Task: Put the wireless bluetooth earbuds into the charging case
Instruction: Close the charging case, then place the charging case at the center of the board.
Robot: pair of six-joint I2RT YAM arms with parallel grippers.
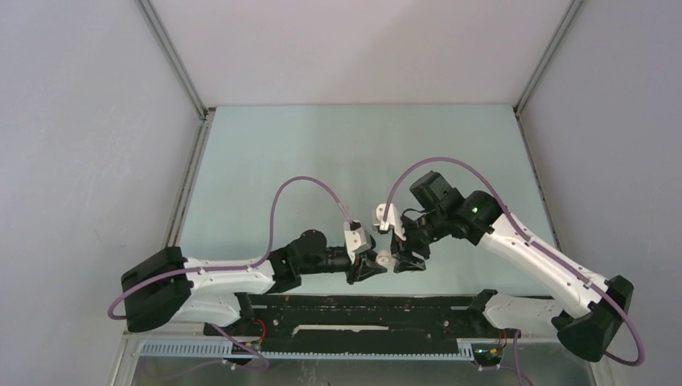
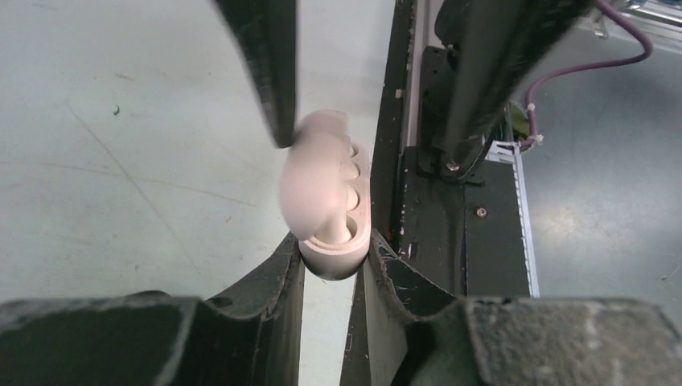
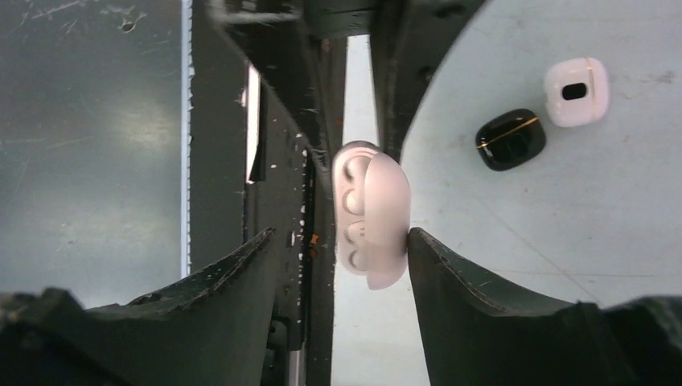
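Left tool [image 2: 331, 241] clamps the open pale charging case [image 2: 334, 257] over the table; right tool [image 3: 342, 233] gapes about its lid [image 3: 388, 217], holding nothing; opening seems done; next, fetch 1 earbud, none visible.

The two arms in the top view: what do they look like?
The left arm and right arm have white shells, black joints and black bases. A purple cable runs along each. Each ends in two dark wedge-shaped fingers. A small green light glows on the right arm.
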